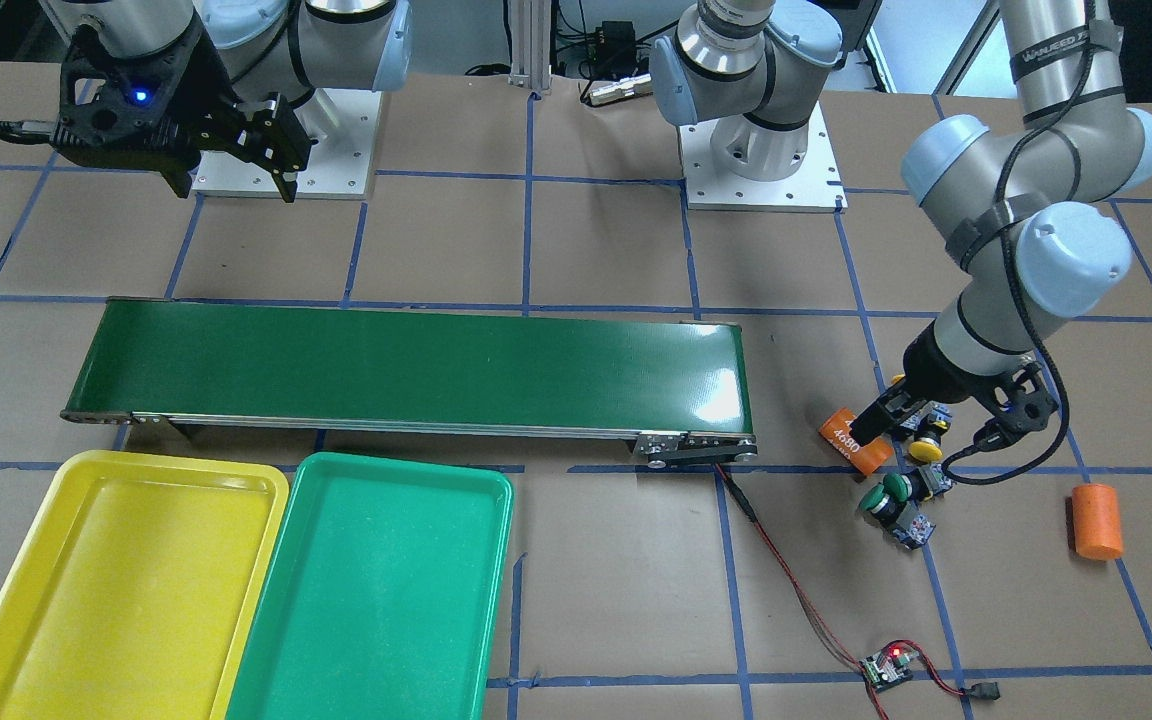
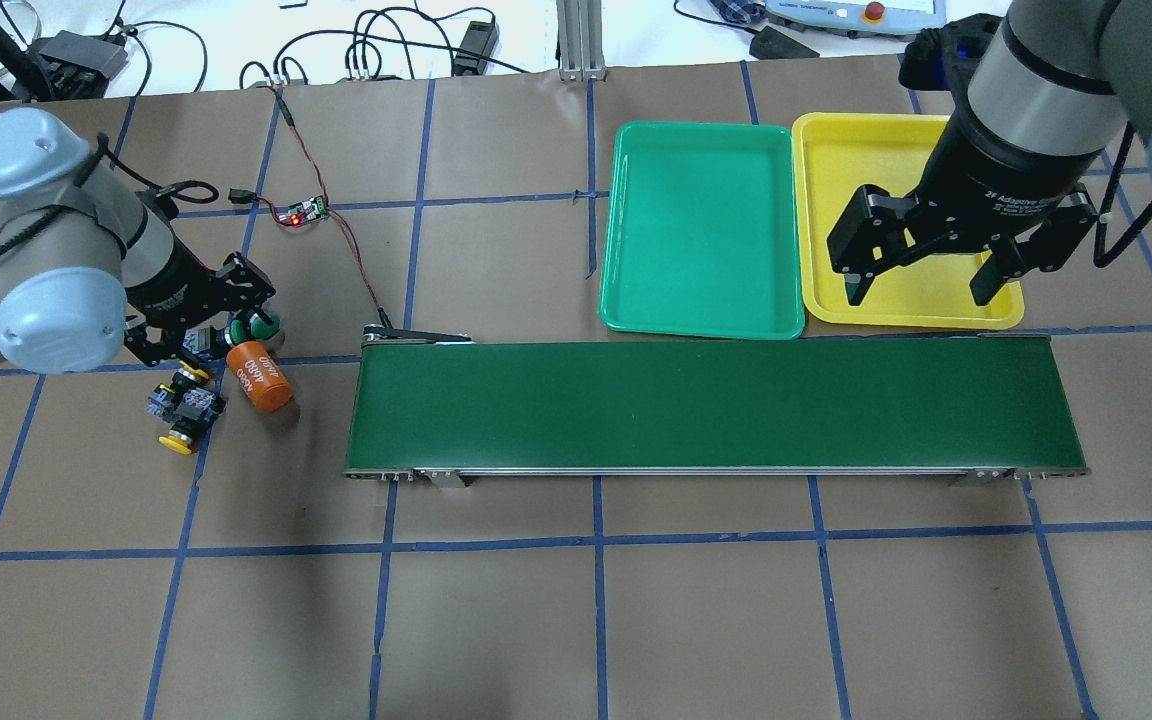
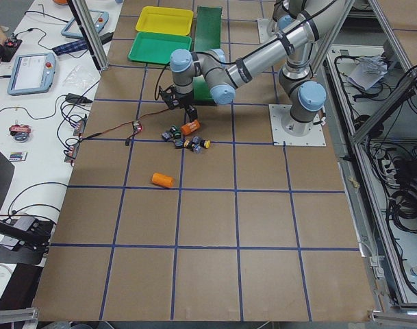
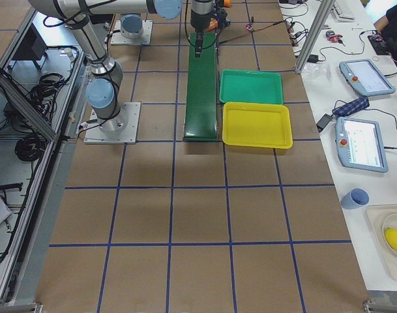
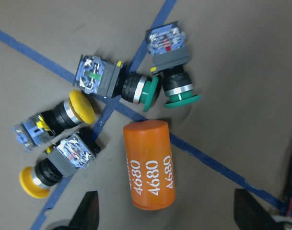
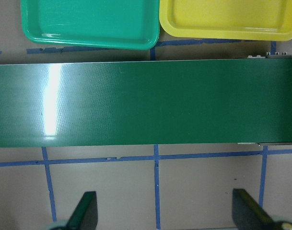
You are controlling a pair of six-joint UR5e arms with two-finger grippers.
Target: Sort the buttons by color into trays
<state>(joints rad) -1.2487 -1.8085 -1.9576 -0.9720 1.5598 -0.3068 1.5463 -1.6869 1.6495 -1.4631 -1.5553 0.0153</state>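
Table: brown paper-covered table with a blue tape grid.
Belt: long dark-green conveyor belt, lying left to right across the middle.
Trays: shallow yellow plastic tray and green plastic tray lie side by side on the far side of the belt, at its right end, the yellow one further right.
Right gripper: the right gripper has its jaws spread wide and grips nothing. The overhead view sets it over the yellow tray's near rim. Its wrist camera looks down on the belt and both trays from high above.
Left gripper: the left gripper is low over the cluster off the belt's left end, fingers apart and clamped on nothing.
Cylinders: the orange cylinder printed 4680 lies on its side well below the left fingertips. The plain orange cylinder lies apart, further left, and shows only in the front, left-end and right-end views.
Buttons: the left wrist view best shows all four, on their sides on the table, well apart from the trays. The two green-capped push-buttons lie with caps just beside each other, the two yellow-capped push-buttons beside them. In the overhead view the gripper partly hides the green-capped two.
Board: small circuit board with a red light, far of the cluster.
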